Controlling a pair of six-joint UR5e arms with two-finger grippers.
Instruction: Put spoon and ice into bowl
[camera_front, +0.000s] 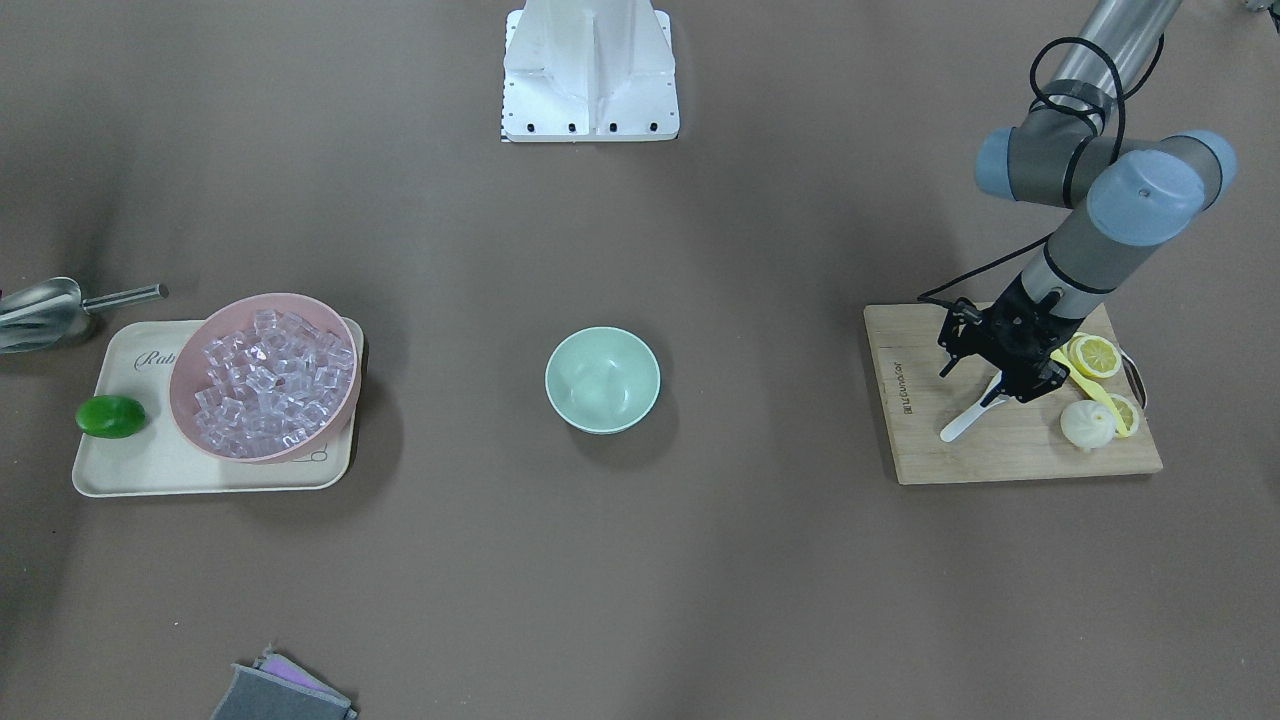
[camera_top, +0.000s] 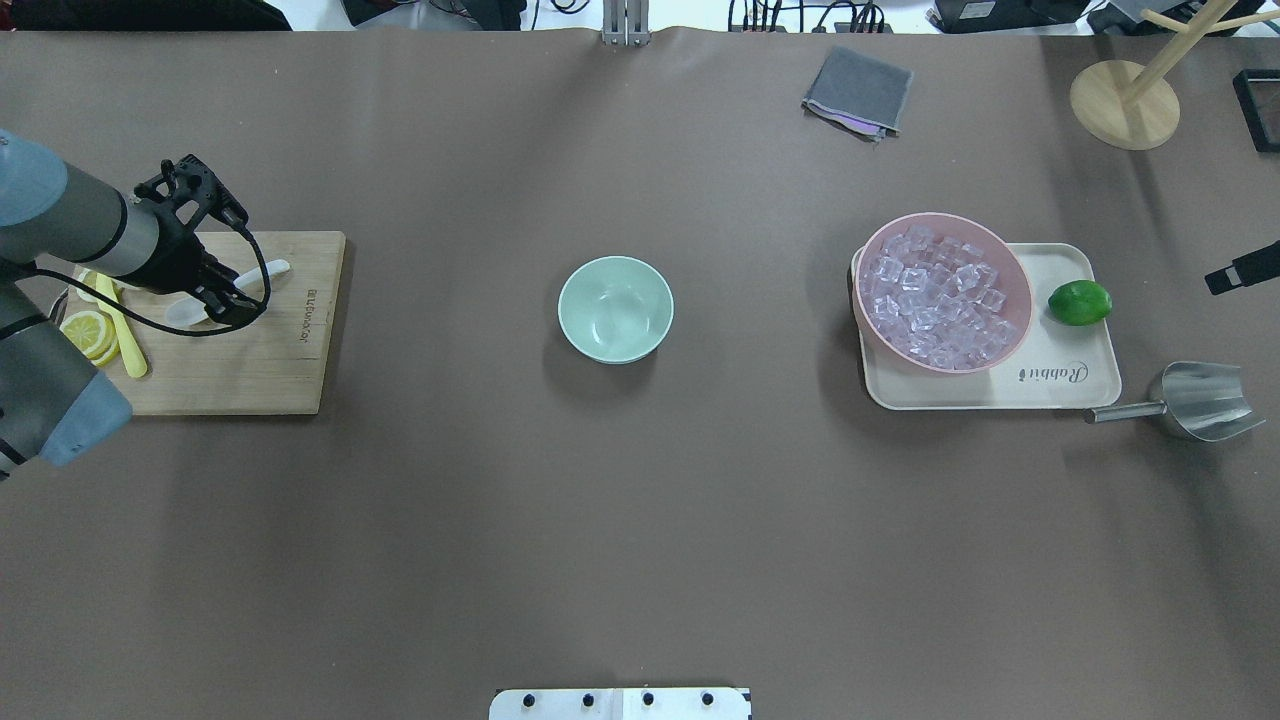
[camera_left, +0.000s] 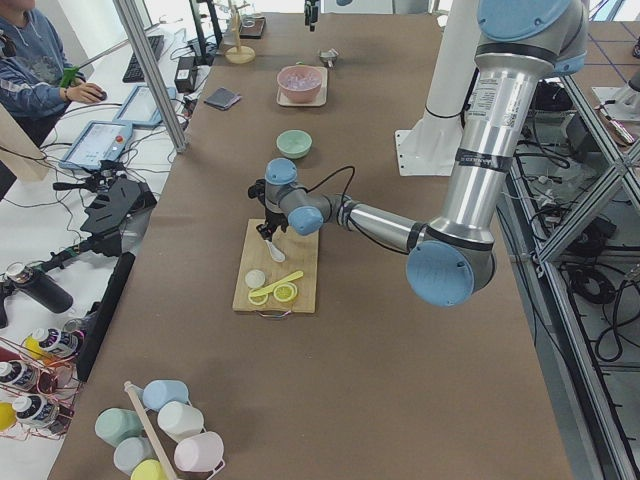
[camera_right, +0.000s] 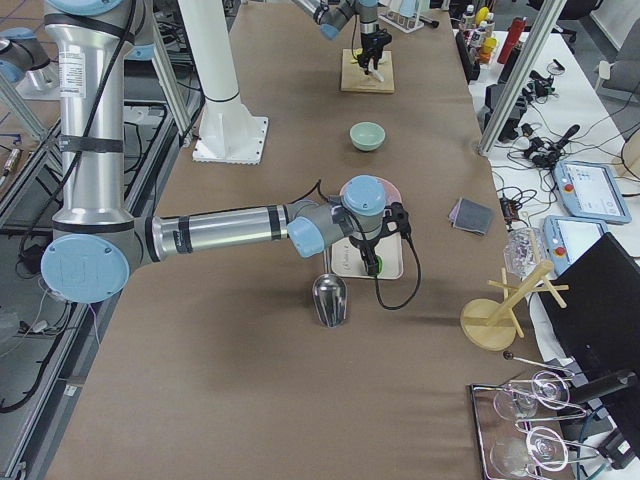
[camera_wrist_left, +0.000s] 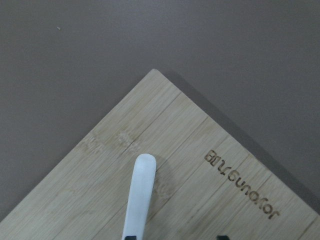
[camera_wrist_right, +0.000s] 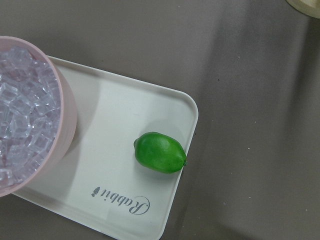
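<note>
The white plastic spoon lies on the wooden cutting board, its handle end toward the table middle. My left gripper is low over the spoon's middle. In the left wrist view the handle runs up from beside one fingertip, with the two fingertips standing apart, so the gripper is open. The mint-green bowl stands empty at the table centre. The ice fills a pink bowl. My right gripper hangs above the tray's edge; I cannot tell whether it is open or shut.
The pink bowl sits on a cream tray with a green lime. A metal scoop lies beside the tray. Lemon slices, a yellow utensil and a white bun share the board. A grey cloth lies at the far side.
</note>
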